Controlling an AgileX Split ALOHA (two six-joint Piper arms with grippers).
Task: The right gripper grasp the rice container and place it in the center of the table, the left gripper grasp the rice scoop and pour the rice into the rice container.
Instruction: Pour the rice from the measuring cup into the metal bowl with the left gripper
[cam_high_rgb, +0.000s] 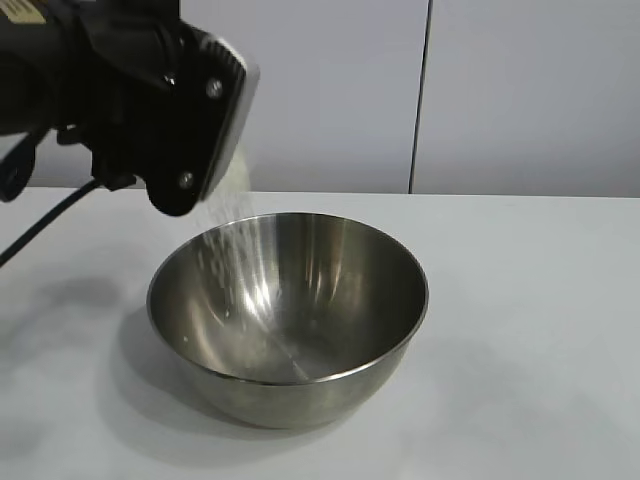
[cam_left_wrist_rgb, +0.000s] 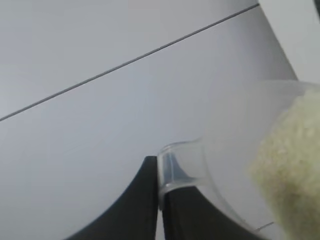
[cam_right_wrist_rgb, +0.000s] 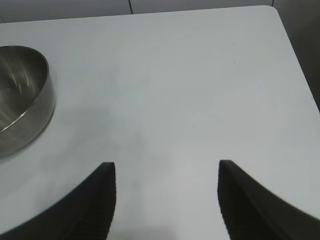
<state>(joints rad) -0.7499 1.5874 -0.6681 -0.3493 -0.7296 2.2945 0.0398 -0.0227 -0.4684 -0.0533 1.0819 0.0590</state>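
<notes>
The steel rice container (cam_high_rgb: 290, 320) stands on the white table (cam_high_rgb: 540, 330) in the middle of the exterior view. My left gripper (cam_left_wrist_rgb: 159, 172) is shut on the tab handle of the translucent rice scoop (cam_left_wrist_rgb: 220, 165). Its black body (cam_high_rgb: 150, 100) hangs above the container's far left rim. The scoop is tilted, and only an edge of it (cam_high_rgb: 238, 175) shows past the gripper. Rice (cam_left_wrist_rgb: 295, 170) lies heaped in the scoop, and a thin stream of rice (cam_high_rgb: 235, 228) falls into the container. My right gripper (cam_right_wrist_rgb: 166, 172) is open and empty over bare table, off to one side of the container (cam_right_wrist_rgb: 20, 100).
A black cable (cam_high_rgb: 45, 225) runs from the left gripper down to the left. Grey wall panels (cam_high_rgb: 500, 90) stand behind the table's far edge. The table's corner and side edge (cam_right_wrist_rgb: 295, 60) show in the right wrist view.
</notes>
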